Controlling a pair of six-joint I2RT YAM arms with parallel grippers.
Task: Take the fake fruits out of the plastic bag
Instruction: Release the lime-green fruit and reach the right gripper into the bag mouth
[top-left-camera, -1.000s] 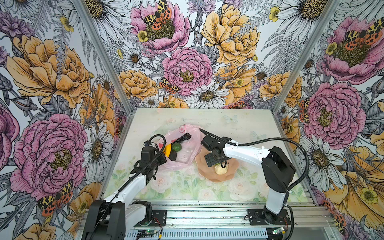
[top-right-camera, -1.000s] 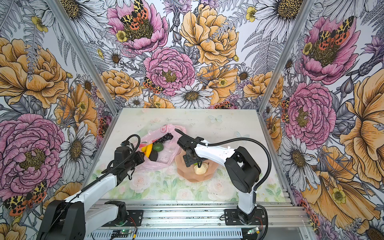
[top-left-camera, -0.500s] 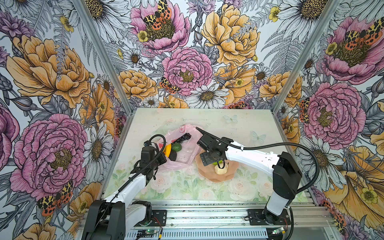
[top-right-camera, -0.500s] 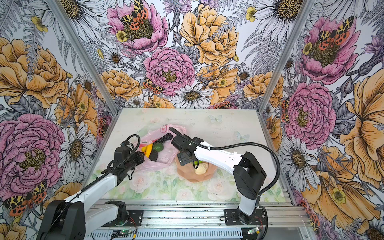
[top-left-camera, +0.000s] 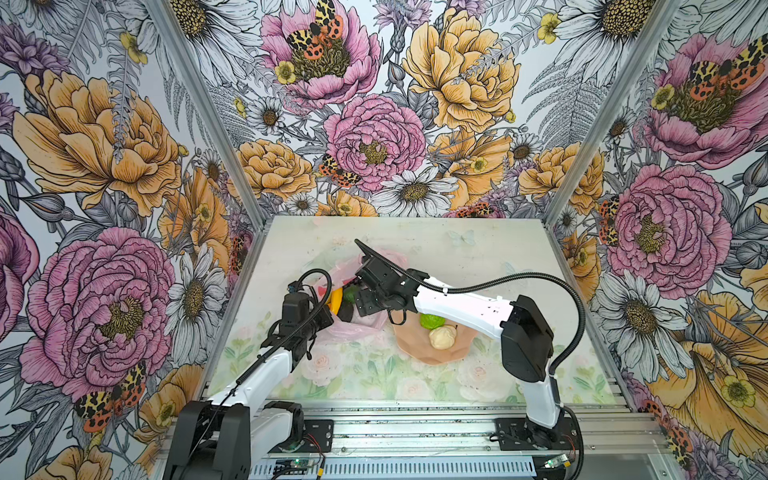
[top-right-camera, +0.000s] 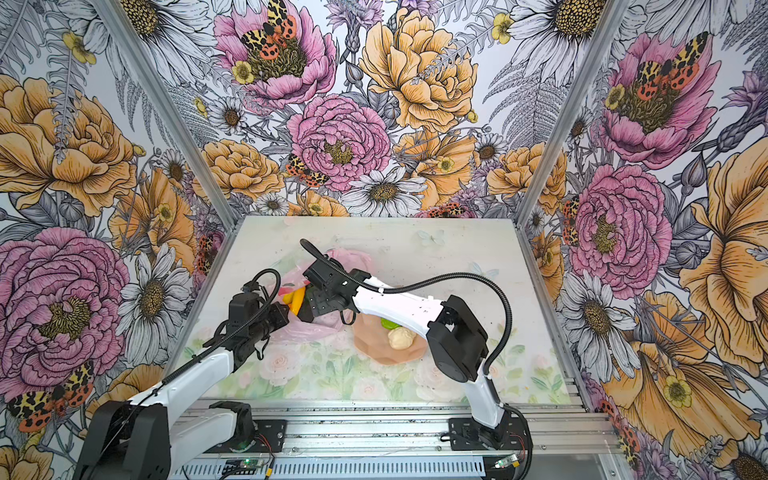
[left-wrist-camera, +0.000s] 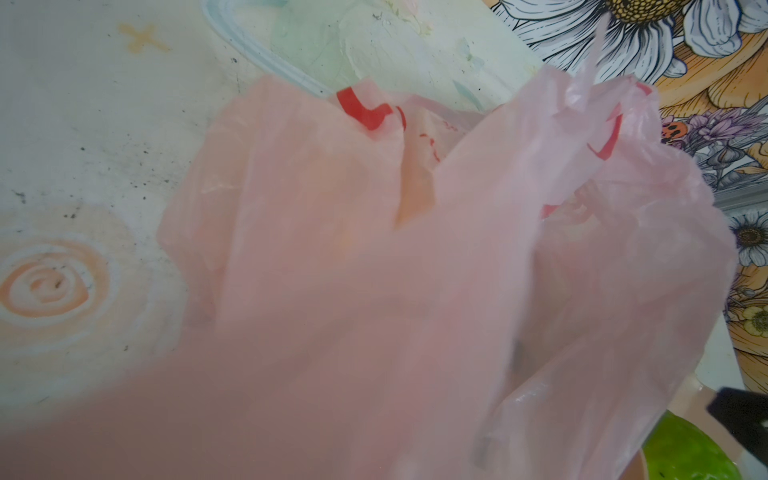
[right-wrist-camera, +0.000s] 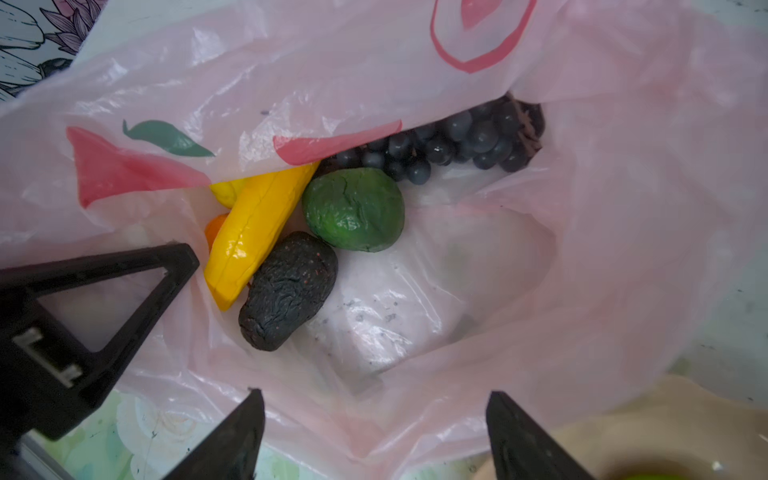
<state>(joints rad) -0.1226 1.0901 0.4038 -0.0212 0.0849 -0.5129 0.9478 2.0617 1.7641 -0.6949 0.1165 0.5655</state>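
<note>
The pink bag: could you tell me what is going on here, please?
The left tool holds the plastic bag open by its edge. The right tool hovers open over its mouth. A banana, grapes, a green fruit and a dark avocado lie inside; a green piece and a cream piece sit on the dish.

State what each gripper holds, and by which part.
Left gripper pinches the plastic bag by the edge of its mouth; right gripper is open, holding nothing.

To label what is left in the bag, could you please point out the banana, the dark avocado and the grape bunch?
banana (right-wrist-camera: 257, 232), right wrist view, middle of its yellow body.
dark avocado (right-wrist-camera: 289, 291), right wrist view, centre of its wrinkled skin.
grape bunch (right-wrist-camera: 440, 149), right wrist view, a grape mid-bunch.
</note>
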